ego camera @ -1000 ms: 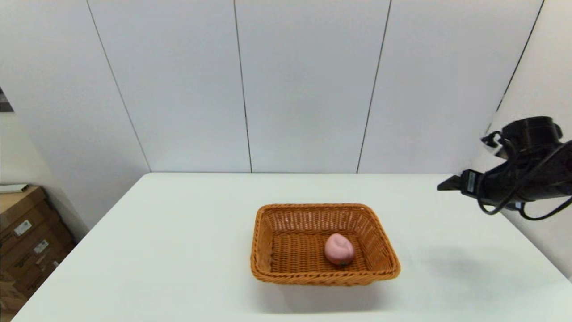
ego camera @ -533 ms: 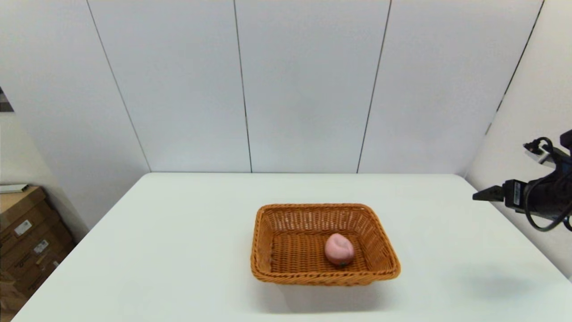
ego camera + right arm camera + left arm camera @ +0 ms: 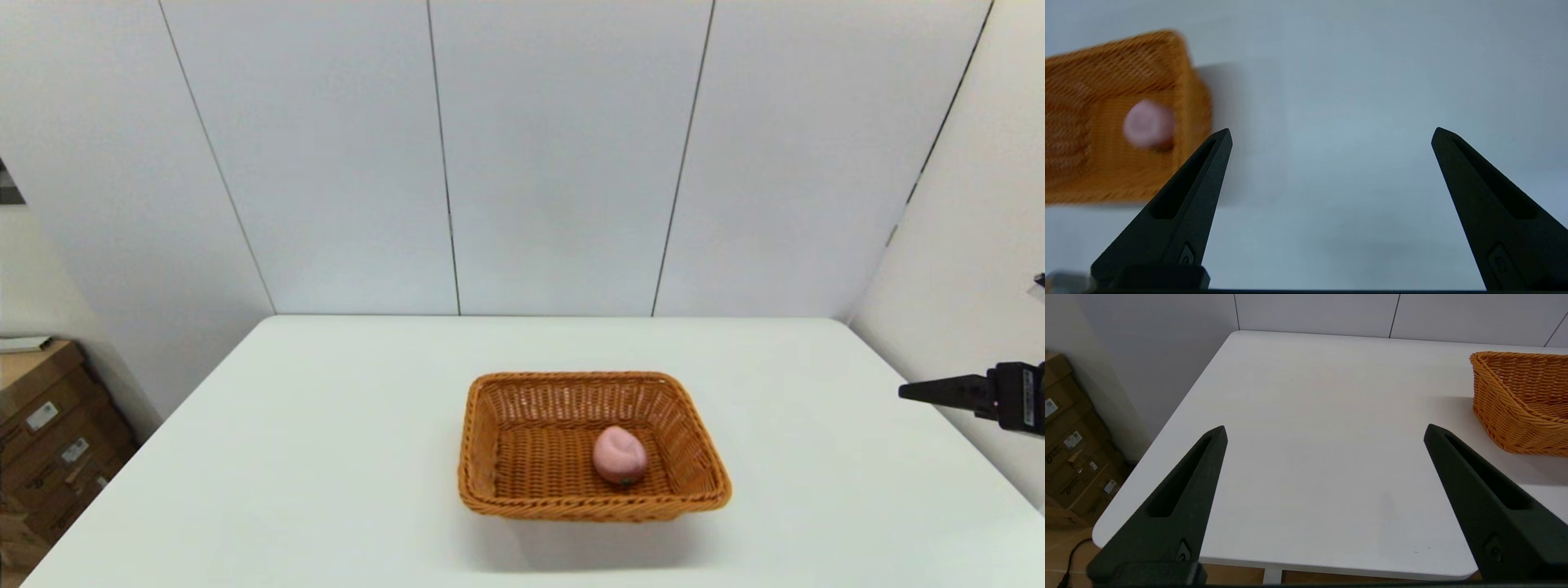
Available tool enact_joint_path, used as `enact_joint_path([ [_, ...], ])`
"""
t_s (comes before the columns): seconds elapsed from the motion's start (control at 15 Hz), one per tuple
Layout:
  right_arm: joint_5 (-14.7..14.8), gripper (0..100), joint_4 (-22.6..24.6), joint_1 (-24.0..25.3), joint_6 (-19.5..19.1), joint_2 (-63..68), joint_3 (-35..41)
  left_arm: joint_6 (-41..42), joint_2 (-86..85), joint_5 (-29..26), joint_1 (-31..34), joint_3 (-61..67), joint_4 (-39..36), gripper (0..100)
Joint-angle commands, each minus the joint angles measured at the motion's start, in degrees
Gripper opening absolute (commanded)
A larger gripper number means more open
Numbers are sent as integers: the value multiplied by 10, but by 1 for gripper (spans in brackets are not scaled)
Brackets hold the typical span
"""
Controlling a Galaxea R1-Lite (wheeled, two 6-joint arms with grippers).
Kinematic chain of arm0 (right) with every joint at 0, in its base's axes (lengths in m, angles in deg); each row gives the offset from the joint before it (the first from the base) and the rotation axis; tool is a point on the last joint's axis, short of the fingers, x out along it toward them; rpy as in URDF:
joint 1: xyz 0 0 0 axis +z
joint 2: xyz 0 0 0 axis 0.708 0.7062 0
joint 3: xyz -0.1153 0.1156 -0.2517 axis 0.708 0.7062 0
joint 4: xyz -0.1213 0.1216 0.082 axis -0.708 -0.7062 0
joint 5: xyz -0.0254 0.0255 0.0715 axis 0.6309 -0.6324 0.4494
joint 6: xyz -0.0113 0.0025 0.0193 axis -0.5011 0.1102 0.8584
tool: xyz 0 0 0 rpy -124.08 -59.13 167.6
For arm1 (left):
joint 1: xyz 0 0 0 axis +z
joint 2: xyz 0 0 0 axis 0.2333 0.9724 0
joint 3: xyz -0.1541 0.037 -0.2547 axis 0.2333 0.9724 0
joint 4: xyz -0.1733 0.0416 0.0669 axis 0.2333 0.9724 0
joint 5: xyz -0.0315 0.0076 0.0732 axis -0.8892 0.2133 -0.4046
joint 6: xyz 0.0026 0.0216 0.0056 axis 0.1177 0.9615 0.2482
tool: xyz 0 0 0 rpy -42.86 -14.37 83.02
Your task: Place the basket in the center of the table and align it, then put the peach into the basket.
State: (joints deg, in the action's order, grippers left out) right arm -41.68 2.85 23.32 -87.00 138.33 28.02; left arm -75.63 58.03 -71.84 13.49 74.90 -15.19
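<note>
peach resting in basket, arms clear

left gripper [image 3: 1325, 433] hangs over the desk [image 3: 326, 425] corner, fingers spread, empty. basket [image 3: 592, 445] sits squared mid-desk with the peach [image 3: 620, 455] on its floor, so both placements look done. right gripper [image 3: 1331, 136], fingers spread, empty, is off at the desk's right edge.

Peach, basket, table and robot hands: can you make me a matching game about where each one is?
Things:
1. peach
2. basket
3. table
4. right end effector
5. left end effector

Places or states:
A. open, over the table's left part
B. lying inside the basket
C. open, off to the basket's right
D. white, under everything
E. sitting mid-table

Pairs: 1-B, 2-E, 3-D, 4-C, 5-A
</note>
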Motion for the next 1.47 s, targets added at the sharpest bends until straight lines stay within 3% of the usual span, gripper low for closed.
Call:
enact_joint_path([
  [0.07,-8,100,-23,5,-1,-75,16,-1,0,0,0,0,0,100],
  [0.47,-2,100,-92,38,0,-169,22,-1,0,0,0,0,0,100],
  [0.67,-1,100,-132,66,5,-262,68,-1,0,0,0,0,0,100],
  [0.8,47,100,-127,133,43,-331,112,-1,0,0,0,0,0,100],
  [0.93,73,100,-132,189,62,-428,149,-1,0,0,0,0,0,100],
  [1.07,95,100,-127,195,62,-510,182,-1,0,0,0,0,0,100],
  [1.27,152,100,-118,210,56,-609,242,-1,0,0,0,0,0,100],
  [1.47,235,100,-70,239,55,-673,301,-1,0,0,0,0,0,100],
])
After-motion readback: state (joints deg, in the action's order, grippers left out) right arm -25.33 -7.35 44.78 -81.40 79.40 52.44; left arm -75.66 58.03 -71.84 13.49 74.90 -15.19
